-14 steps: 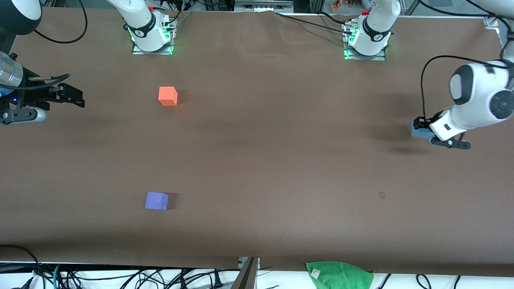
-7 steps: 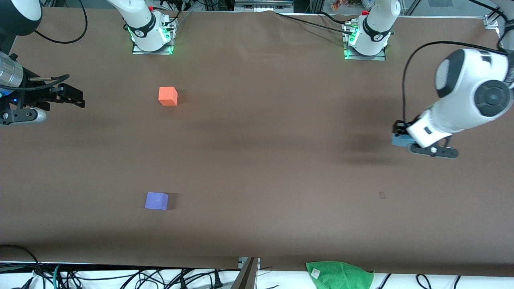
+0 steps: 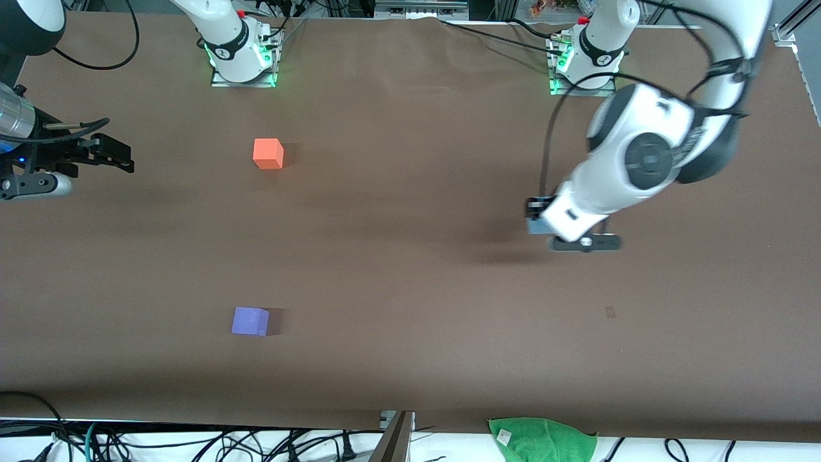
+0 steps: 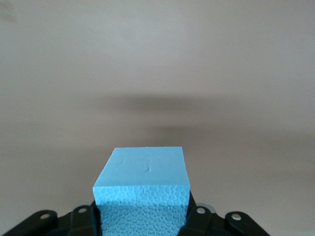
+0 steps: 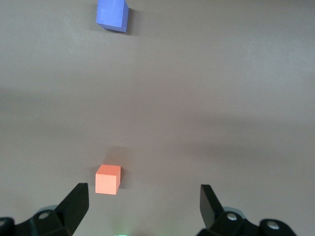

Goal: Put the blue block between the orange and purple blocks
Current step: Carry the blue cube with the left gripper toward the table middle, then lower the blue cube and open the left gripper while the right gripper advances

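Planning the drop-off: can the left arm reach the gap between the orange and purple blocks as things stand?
Probably yes: the left gripper holds the blue block over bare table, nothing between it and the orange block or purple block.

A brown-covered table (image 3: 410, 269) fills the view, cables (image 3: 192, 443) and a green cloth (image 3: 542, 438) along its near edge.
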`<state>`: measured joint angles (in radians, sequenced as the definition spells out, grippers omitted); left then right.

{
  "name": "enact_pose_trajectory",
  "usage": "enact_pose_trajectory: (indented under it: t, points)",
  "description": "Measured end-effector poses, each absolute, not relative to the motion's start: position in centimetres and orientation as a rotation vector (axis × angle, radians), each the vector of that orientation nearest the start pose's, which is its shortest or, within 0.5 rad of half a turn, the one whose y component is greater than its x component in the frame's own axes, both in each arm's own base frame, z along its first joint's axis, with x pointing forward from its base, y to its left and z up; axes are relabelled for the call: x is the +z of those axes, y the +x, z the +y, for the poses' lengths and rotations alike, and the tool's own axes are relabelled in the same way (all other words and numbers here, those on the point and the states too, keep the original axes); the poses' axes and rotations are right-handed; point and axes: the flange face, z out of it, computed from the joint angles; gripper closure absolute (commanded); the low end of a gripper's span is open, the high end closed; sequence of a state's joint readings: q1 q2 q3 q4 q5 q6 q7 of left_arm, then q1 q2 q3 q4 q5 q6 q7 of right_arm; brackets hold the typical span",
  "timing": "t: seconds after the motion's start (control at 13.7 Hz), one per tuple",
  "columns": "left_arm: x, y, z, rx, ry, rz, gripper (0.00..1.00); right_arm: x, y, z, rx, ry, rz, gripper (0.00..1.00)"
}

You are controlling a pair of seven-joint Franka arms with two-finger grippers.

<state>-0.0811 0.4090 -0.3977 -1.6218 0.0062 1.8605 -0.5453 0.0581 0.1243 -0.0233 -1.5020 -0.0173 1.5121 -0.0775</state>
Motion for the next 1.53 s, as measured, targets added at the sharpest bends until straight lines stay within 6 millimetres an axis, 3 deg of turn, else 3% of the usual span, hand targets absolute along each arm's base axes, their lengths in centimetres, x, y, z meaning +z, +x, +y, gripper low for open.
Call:
enact_pose_trajectory:
  t: [0.22,0.44,0.8,1.1,1.31,1.53]
  points:
    - [35.8,57.3,-36.0,0.351,-3.202,-0.087,0.83,58.1,58.4,1.8,0.181,-3.149,-0.173,0.00]
    - [31.8,56.8,-40.5,0.335,-3.236,-0.095,0.82,58.1,58.4,1.7,0.180,-3.150,-0.171,0.00]
    - [25.8,55.5,-44.2,0.245,-3.214,-0.140,0.80,57.9,58.5,1.7,0.182,-3.146,-0.168,0.00]
    - [22.5,54.1,-46.0,0.217,-3.186,-0.148,0.80,57.8,58.6,1.9,0.179,-3.114,-0.162,0.00]
    - [21.3,53.8,-46.3,0.219,-3.183,-0.152,0.67,57.8,58.6,1.8,0.180,-3.112,-0.158,0.00]
    - [21.2,54.0,-46.2,0.183,-3.176,-0.139,0.49,57.5,58.8,1.8,0.188,-3.112,-0.158,0.00]
